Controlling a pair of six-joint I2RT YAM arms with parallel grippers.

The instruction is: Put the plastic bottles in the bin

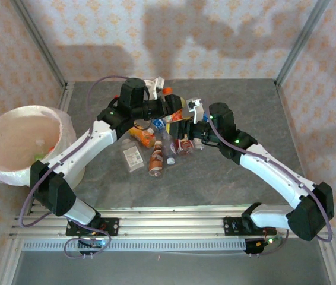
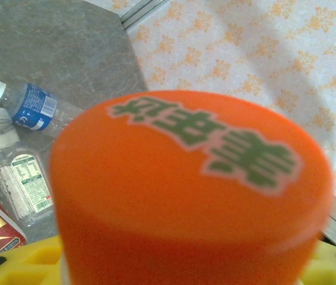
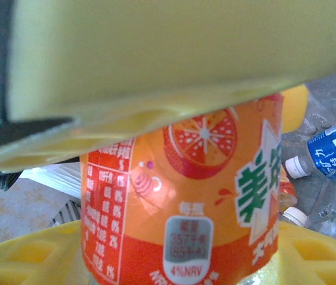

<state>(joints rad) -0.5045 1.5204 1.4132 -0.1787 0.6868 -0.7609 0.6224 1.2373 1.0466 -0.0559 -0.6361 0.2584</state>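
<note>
Right gripper [image 1: 187, 122] is clamped across an orange-labelled clear plastic bottle [image 3: 203, 178], its yellow pads [image 3: 156, 53] pressing the label from two sides, over the far centre of the grey table [image 1: 251, 101]. Left gripper [image 1: 169, 108] sits right at what seems the same bottle's orange cap [image 2: 186, 178]; whether it grips I cannot tell. Both arms reach far and inward, elbows bent, meeting above the pile. Most of the job looks undone: several plastic bottles [image 1: 155, 161] lie loose mid-table, and the round white-bagged bin [image 1: 5, 172] stands well apart at the left, with only small specks visible inside.
</note>
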